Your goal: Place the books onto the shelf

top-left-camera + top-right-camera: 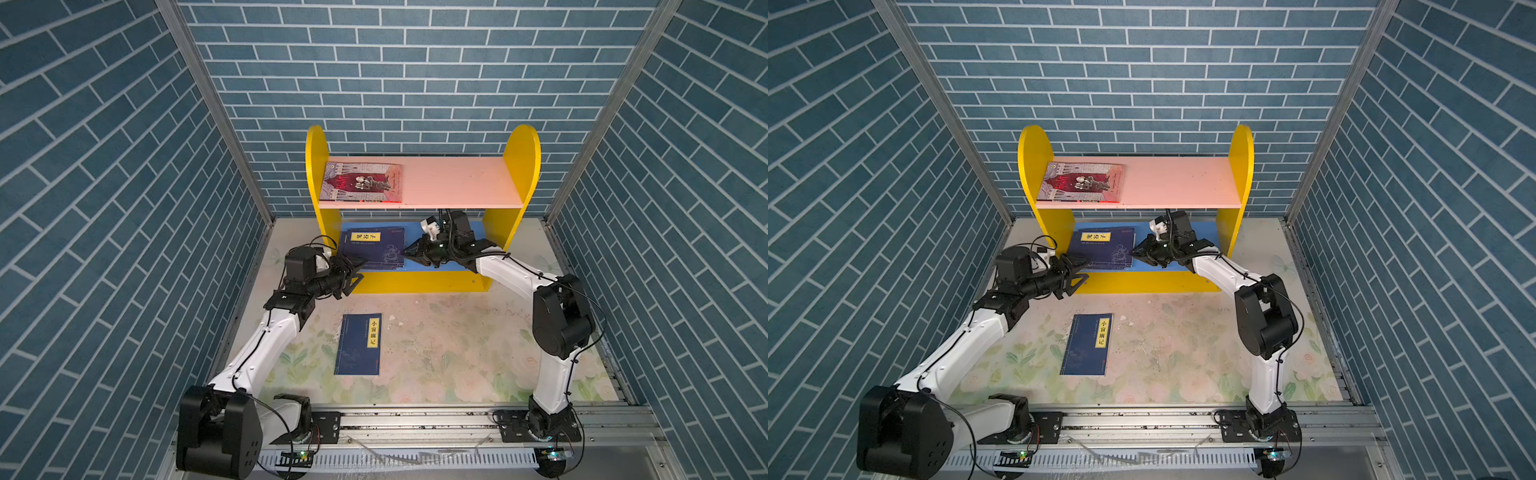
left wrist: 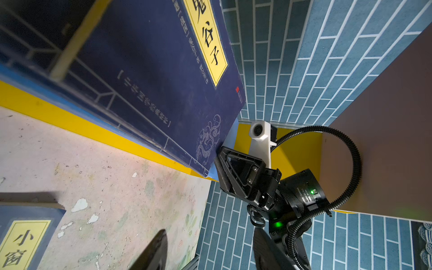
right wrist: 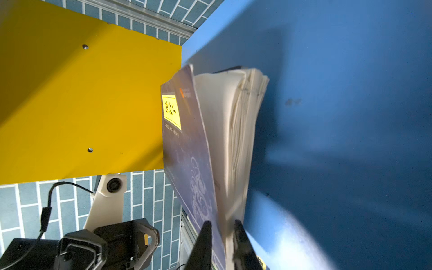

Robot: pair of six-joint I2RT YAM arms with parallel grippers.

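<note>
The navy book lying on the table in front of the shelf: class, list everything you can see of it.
The navy book is a thin paperback with a yellow title label of black Chinese characters along one long edge and faint pale ornament on the cover. It lies closed, flat, cover up on the floral table, long sides pointing toward the shelf but apart from it. Only the table touches it.

Shelf (image 1: 457, 178) of smooth painted wood, books (image 1: 374, 249) with glossy paper covers, tabletop (image 1: 457, 353) scuffed and matt
</note>
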